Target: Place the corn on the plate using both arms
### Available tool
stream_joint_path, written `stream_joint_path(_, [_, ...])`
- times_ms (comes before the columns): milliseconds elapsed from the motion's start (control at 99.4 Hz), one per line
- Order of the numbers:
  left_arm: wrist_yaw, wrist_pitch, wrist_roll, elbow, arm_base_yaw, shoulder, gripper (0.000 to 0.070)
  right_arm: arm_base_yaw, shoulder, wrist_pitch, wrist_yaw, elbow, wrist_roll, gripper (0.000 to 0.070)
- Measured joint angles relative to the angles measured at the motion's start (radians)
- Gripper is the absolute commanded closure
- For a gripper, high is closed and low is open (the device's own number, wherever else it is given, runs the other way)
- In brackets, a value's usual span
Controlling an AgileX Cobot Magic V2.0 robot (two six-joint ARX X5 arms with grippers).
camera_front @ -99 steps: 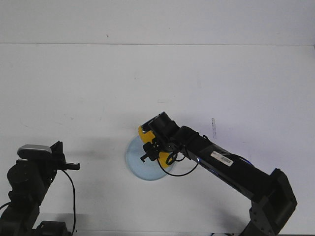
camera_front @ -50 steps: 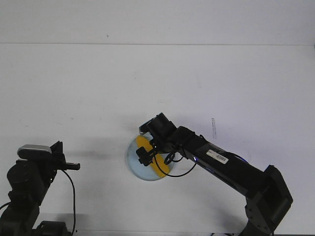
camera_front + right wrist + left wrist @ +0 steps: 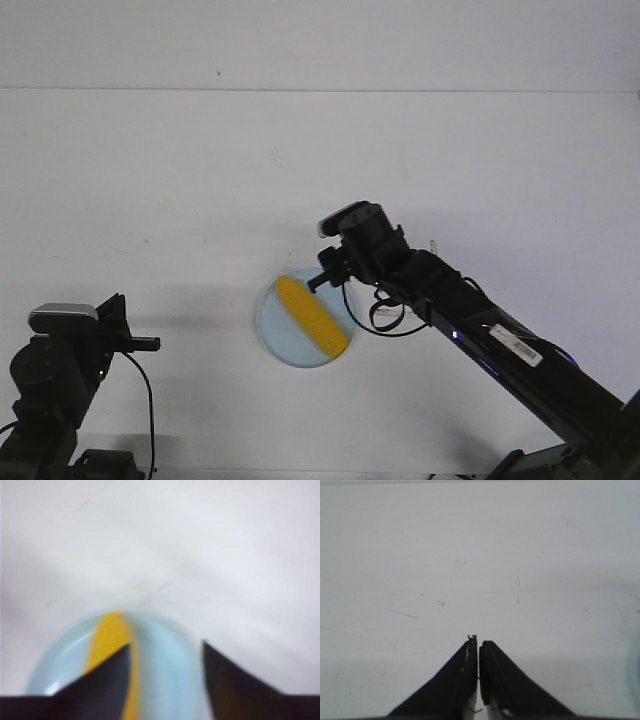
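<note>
The yellow corn lies diagonally on the pale blue plate in the middle of the white table. My right gripper is open and empty, raised just above the plate's back right rim, apart from the corn. In the blurred right wrist view the corn and the plate show between and below the open gripper. My left gripper is shut and empty at the front left, far from the plate; it also shows in the left wrist view over bare table.
The white table stretches to a white back wall. The right arm's black links and cable run from the front right corner toward the plate.
My right gripper let go of the corn, which now lies on the plate. The gripper opened, lifted and drew back to the right. The left arm barely moved.
</note>
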Motion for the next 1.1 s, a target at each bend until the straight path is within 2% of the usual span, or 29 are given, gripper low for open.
stream_joint_path(50, [0.000,0.001,-0.007,-0.004,0.000,-0.018,0.0700,-0.032,-0.027,-0.005,0.051,0.000,-0.012,0.0685])
stream_joint_path(151, [0.000,0.004,-0.010,-0.008,0.000,-0.046,0.0700,-0.109,-0.079,-0.037,0.143,0.000,-0.033,0.0687])
stream_joint_path(231, [0.000,0.031,-0.010,-0.008,0.000,-0.057,0.0700,-0.184,-0.126,-0.050,0.171,-0.006,-0.043,0.0687])
stream_joint_path(432, [-0.001,0.037,-0.010,-0.008,0.000,-0.057,0.0700,-0.388,-0.240,-0.067,0.179,-0.100,-0.071,0.0687])
stream_joint_path(674, [-0.002,0.037,-0.010,-0.008,0.000,-0.056,0.0700,-0.562,-0.383,-0.007,0.158,-0.405,-0.080,0.0687])
stream_joint_path(895, [-0.002,0.037,-0.010,-0.008,-0.005,-0.056,0.0700,-0.599,-0.620,0.067,0.096,-0.668,-0.102,0.0687])
stream_joint_path(1096, [-0.002,0.037,-0.010,-0.008,-0.024,-0.056,0.0700,-0.599,-0.888,0.066,0.091,-0.745,-0.124,0.0687])
